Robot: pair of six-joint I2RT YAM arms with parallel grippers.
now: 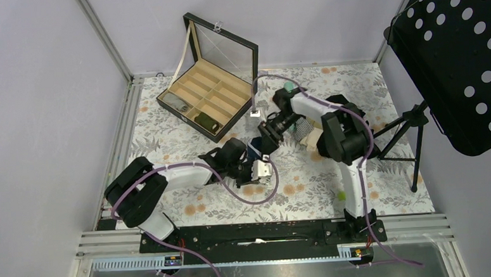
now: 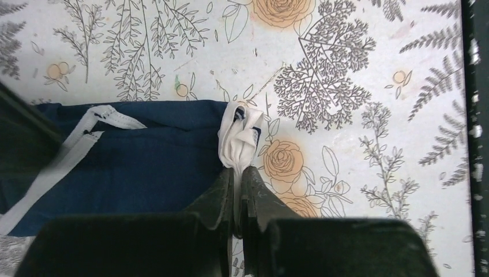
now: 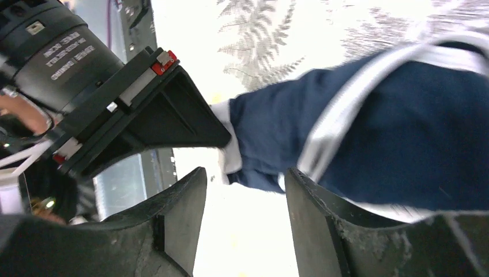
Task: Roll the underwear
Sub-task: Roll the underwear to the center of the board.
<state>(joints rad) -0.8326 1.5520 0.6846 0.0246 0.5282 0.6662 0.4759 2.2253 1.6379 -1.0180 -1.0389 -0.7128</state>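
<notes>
The underwear is dark navy blue with a white band along its edge. The tablecloth is off-white, printed with grey ferns and leaves and orange roses. The left gripper is dull black. The box is black outside and pale tan wood inside. The cable is purple, and the panel is black, dotted all over with pale holes

My left arm stretches low toward the right; left end effector fingers pressed together; my right arm folds back leftward; right end effector, just beside the other, stands with fingers parted.
</notes>
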